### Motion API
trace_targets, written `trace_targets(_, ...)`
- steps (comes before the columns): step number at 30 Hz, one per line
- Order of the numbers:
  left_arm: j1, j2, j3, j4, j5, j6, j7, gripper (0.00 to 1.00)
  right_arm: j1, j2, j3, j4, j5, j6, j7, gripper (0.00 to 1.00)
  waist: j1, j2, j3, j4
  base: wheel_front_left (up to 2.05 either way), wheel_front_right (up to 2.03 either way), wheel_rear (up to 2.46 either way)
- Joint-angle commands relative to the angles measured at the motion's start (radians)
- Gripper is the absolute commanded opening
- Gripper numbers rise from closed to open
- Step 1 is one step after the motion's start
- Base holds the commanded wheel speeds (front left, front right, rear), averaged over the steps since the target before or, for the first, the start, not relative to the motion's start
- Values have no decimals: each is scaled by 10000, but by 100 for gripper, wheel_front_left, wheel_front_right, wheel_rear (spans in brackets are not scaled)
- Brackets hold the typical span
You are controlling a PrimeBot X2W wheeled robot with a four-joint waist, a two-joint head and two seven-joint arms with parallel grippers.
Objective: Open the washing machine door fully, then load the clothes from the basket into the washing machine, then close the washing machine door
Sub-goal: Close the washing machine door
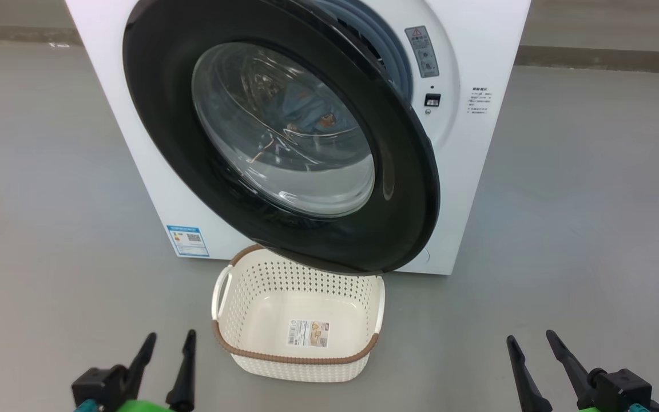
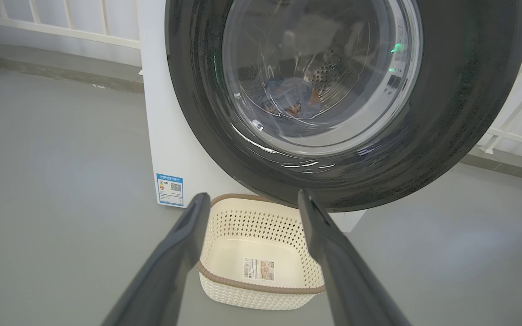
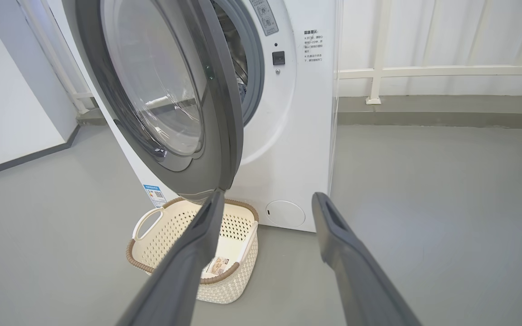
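On the grey floor (image 1: pixel 592 229) stands the washing machine (image 1: pixel 478 171), a white front-loader, with the basket (image 1: pixel 298 359) set just before it. The washing machine door (image 1: pixel 281 134) is ajar. It hangs from its hinge on the robot's left, and its free edge on the right stands away from the white front, so a strip of the grey-blue rubber seal (image 1: pixel 389 57) shows behind it. Seen through the door's bulging glass, the clothes (image 1: pixel 309 114) lie inside the steel drum as a bundle of light blue fabric with small orange-brown marks.

From the head view the door's lower edge hangs over the far rim of the basket. The basket is cream-white and perforated, with a brown rim, and a paper label (image 1: pixel 308 333) lies on its floor. A blue sticker (image 1: pixel 187 240) sits low on the machine's front toward the left, and a round flap (image 3: pixel 285 213) sits low toward the right. A pale railing (image 3: pixel 424 71) runs along the wall behind.

The left claw (image 1: pixel 171 337) is at the lower left, its two dark fingers spread apart and gripping nothing, near the basket's left side but not touching it. The right claw (image 1: pixel 530 337) is at the lower right, well apart from the basket, its fingers likewise spread with nothing between them.
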Motion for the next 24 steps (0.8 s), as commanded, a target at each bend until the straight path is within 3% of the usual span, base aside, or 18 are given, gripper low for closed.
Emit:
trace_targets(1, -88, 203, 539, -352, 290, 119, -121, 100, -78, -46, 232, -263, 5, 16, -49, 100, 0, 0, -76, 61, 0, 0, 0)
trace_targets(12, 756, -313, 2146, -870, 1476, -132, -121, 100, -121, -173, 258, -229, -159, 16, -49, 100, 0, 0, -110, 30, 0, 0, 0)
trace_targets(24, 836, -751, 2850, -900, 2068, -511, -122, 100, -301, -165, 27, -92, -211, 16, -49, 100, 0, 0, 107, -41, 0, 0, 0)
